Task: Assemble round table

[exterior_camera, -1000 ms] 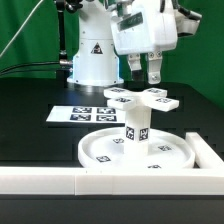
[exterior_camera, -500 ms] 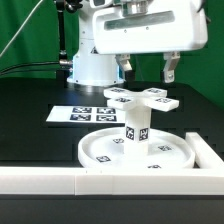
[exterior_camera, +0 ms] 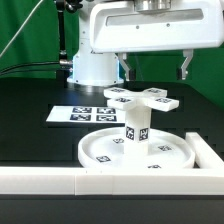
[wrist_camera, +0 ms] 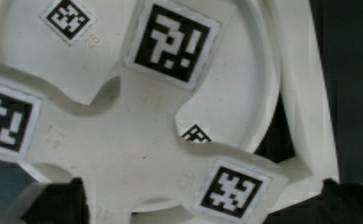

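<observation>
Behind disc (exterior_camera: 110,152): marker board (exterior_camera: 80,114); rail (exterior_camera: 100,181) in front.

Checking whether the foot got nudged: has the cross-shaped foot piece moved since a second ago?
No. The cross-shaped foot piece sits atop the leg, same spot relative to the marker board.

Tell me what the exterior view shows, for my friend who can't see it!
The robot's open hand hangs above a white cross-shaped foot piece that sits on top of a short leg standing upright in the middle of a big round disc. A flat marker board lies on the black table behind them.
</observation>
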Controlling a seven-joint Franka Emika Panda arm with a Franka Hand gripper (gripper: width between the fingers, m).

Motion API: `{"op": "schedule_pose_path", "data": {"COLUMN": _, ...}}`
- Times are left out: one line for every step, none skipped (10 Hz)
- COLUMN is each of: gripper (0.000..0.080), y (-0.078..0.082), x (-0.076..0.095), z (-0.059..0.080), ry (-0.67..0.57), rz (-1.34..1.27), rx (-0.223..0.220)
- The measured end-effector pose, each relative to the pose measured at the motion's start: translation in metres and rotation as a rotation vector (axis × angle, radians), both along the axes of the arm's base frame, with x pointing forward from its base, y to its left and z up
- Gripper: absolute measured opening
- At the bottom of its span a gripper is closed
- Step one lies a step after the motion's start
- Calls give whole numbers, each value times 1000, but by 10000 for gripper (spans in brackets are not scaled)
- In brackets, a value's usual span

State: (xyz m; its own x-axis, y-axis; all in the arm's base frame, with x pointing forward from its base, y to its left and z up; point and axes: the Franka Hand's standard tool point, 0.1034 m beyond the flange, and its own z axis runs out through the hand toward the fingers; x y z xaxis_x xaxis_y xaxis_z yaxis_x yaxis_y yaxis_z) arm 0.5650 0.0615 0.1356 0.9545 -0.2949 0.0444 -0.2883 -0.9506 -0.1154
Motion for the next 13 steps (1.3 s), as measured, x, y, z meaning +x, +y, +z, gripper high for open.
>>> {"op": "schedule_pose_path", "data": {"gripper": 649, "y": 0, "x": 0, "z": -1, "ry": -5, "rz": 66, "rx": -8}}
{"op": "schedule_pose_path", "data": {"gripper": 649, "y": -1, "x": 1, "z": -2, "ry": -15, "rz": 230, "rx": -43}}
{"op": "schedule_pose_path", "data": {"gripper": 649, "y": 0, "x": 2, "z": -3, "ry": -23, "rz": 334, "rx": -56}}
{"op": "schedule_pose_path", "data": {"gripper": 649, "y": 0, "x": 2, "z": -3, "ry": -33, "rz": 477, "rx": -70}}
{"op": "schedule_pose_path", "data": {"gripper": 649, "y": 0, "x": 4, "z": -2, "ry": -41, "rz": 607, "rx": -84}}
{"op": "schedule_pose_path", "data": {"gripper": 649, "y": -2, "x": 4, "z": -2, "ry": -46, "rz": 655, "rx": -86}}
{"op": "schedule_pose_path", "data": {"gripper": 649, "y": -8, "x": 4, "z": 0, "ry": -50, "rz": 672, "rx": -90}}
{"op": "schedule_pose_path", "data": {"gripper": 649, "y": -8, "x": 4, "z": -2, "ry": -53, "rz": 752, "rx": -98}}
{"op": "schedule_pose_path", "data": {"gripper": 649, "y": -8, "x": 4, "z": -2, "ry": -55, "rz": 799, "rx": -101}}
{"op": "schedule_pose_path", "data": {"gripper": 649, "y": -10, "x": 4, "z": -3, "ry": -60, "rz": 901, "rx": -112}}
{"op": "schedule_pose_path", "data": {"gripper": 649, "y": -12, "x": 4, "z": -5, "ry": -60, "rz": 1010, "rx": -132}}
{"op": "schedule_pose_path", "data": {"gripper": 649, "y": -13, "x": 4, "z": -6, "ry": -59, "rz": 1148, "rx": -149}}
{"op": "schedule_pose_path", "data": {"gripper": 649, "y": -12, "x": 5, "z": -7, "ry": -55, "rz": 1274, "rx": -157}}
